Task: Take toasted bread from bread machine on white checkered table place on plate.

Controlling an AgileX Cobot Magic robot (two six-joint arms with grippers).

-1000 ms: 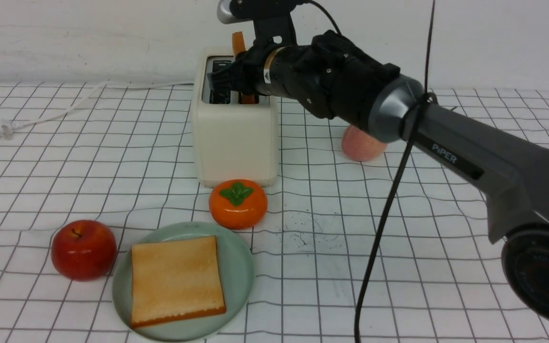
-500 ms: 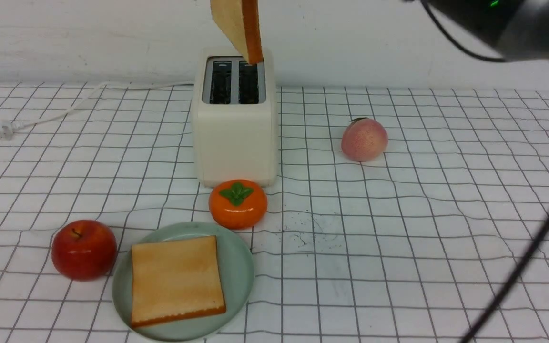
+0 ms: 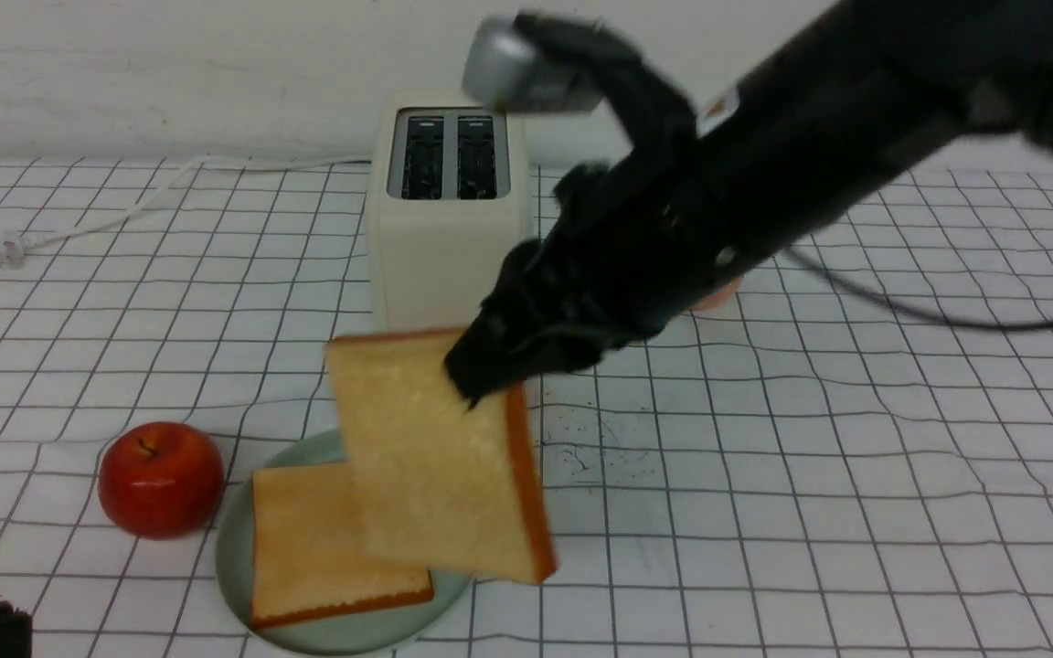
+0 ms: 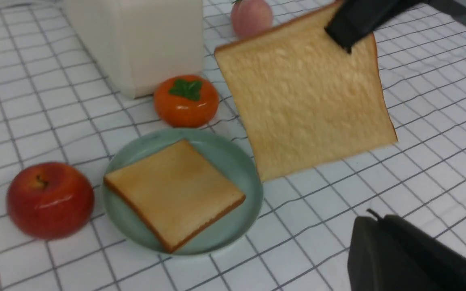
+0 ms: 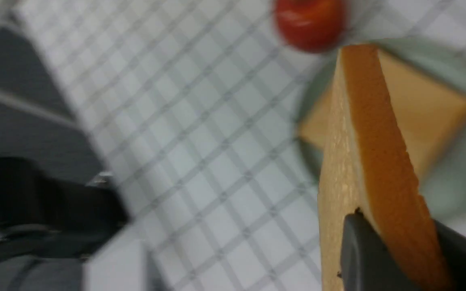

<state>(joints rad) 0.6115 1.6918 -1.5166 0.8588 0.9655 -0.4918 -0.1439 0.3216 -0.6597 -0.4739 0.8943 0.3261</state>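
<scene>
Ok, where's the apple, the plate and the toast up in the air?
apple (image 3: 161, 480), front view, its red middle.
plate (image 3: 234, 557), front view, bare left rim.
held toast (image 3: 426, 466), front view, middle of its face.

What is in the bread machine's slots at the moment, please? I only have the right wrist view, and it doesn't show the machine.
Observer: Nothing that I can see. In the front view, both slots of the bread machine look dark and empty.
Operator: Thank you. Where is the held slice gripped?
Observer: The right gripper pinches it at an upper corner. It hangs tilted, apart from the plated slice.
Operator: Does anything stand beyond the plate?
Observer: Yes, a persimmon sits between the plate and the bread machine.
</scene>
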